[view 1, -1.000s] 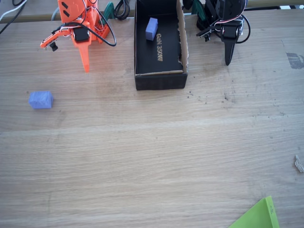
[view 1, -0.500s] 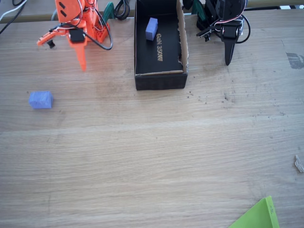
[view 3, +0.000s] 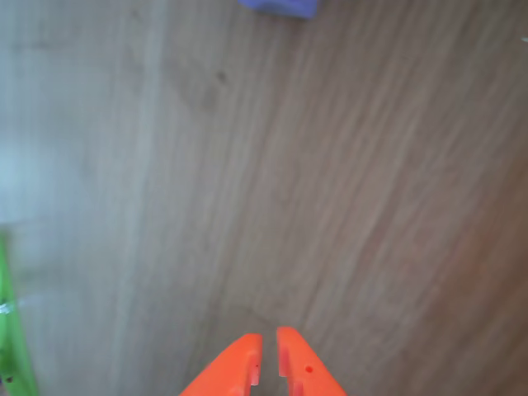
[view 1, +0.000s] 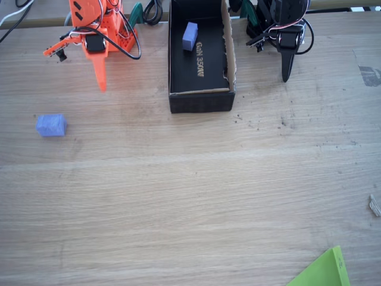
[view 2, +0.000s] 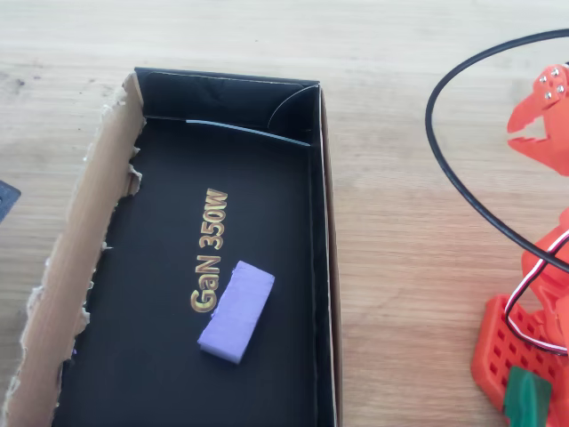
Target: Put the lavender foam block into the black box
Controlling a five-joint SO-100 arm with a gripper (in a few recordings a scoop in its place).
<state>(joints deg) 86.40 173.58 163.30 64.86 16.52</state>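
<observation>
The lavender foam block (view 1: 190, 36) lies on the floor of the black box (view 1: 228, 65) at the top centre of the fixed view — beside the gold lettering. The orange gripper (view 3: 268, 356), fingers slightly apart and holding nothing, hangs over bare table (view 1: 190, 196) at upper left, with a second periwinkle block (view 1: 50, 125) at mid-left.

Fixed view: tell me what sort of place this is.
Most likely a hobby or lab robotics workbench: a bare wooden table with an orange arm, its gripper hanging near the far edge, a black arm beside it, and a black box holding a lavender foam block.
</observation>
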